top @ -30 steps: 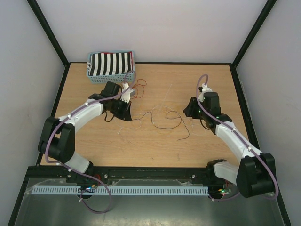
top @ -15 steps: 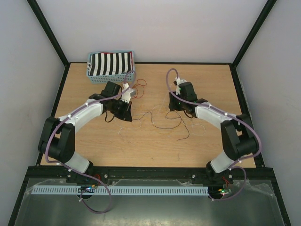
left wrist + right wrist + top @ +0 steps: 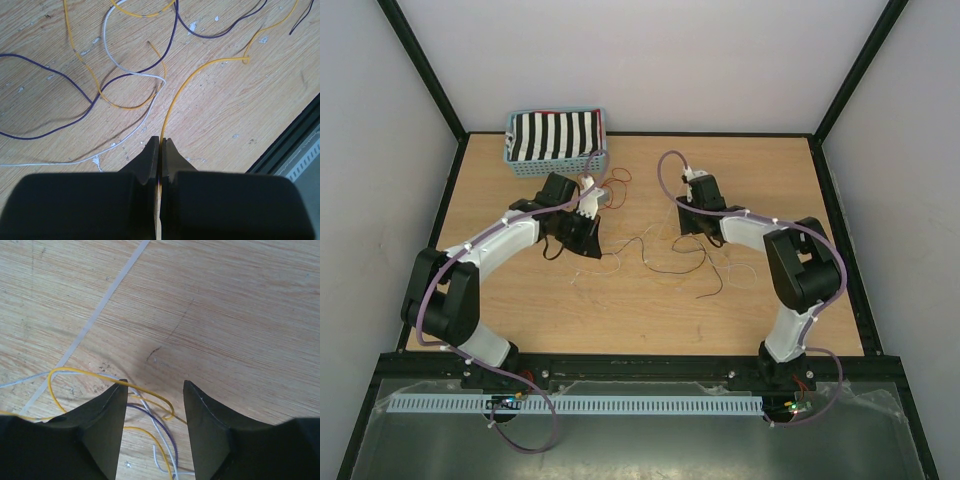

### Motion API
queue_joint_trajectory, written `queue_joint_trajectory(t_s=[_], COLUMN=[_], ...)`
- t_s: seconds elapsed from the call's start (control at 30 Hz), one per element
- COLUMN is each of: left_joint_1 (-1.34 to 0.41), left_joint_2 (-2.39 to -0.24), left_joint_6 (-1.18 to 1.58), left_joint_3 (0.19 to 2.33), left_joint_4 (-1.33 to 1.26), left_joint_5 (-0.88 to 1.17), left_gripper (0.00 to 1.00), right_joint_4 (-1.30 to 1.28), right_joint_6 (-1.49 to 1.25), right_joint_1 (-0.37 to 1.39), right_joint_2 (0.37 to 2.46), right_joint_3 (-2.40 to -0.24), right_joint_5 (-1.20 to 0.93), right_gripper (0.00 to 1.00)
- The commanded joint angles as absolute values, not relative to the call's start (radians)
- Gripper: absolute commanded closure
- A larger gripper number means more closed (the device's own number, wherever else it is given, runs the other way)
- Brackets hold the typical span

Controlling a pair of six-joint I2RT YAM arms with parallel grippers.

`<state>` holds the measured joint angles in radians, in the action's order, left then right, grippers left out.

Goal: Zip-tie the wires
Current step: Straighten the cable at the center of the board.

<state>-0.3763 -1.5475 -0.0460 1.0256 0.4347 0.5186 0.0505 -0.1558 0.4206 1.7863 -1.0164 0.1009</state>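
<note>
The wires lie in loose loops at the middle of the table. My left gripper is shut on a yellow wire, which runs out from between its tips. Purple and white strands curl on the wood just beyond it. In the top view the left gripper sits at the tangle's left end. My right gripper is open, low over the tangle's right part, with yellow, white and purple strands lying between its fingers. In the top view the right gripper points left.
A flat pale strip lies on the wood just beyond the right gripper. A blue basket holding a black-and-white striped cloth stands at the back left, close behind the left arm. Black frame rails edge the table.
The right arm has swung left from the table's right side to over the wires, and its jaws have widened a little. The left arm has not moved.
</note>
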Motion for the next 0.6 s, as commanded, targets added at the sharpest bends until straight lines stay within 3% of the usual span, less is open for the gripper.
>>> queue_joint_trajectory(t_s=[0.0,0.13,0.23,0.57], left_joint_1=[-0.373,-0.367,-0.339,-0.215], left_joint_2=[-1.534,-1.524,-1.517,-1.538], left_joint_6=[-0.034,-0.021,-0.001,0.066], left_joint_3=[1.048,1.049,1.048,1.045], left_joint_4=[0.445,0.452,0.463,0.509], left_joint_5=[0.535,0.508,0.509,0.519], left_gripper=[1.0,1.0,1.0,1.0], right_joint_4=[0.112,0.069,0.034,-0.174], right_joint_6=[-0.137,-0.128,-0.103,-0.062], right_joint_1=[0.426,0.426,0.426,0.335], right_joint_2=[1.807,1.756,1.67,1.559], right_joint_3=[-1.04,-1.038,-1.014,-1.009], right_joint_5=[0.125,0.183,0.275,0.612], right_gripper=[0.51,0.88,0.99,1.0])
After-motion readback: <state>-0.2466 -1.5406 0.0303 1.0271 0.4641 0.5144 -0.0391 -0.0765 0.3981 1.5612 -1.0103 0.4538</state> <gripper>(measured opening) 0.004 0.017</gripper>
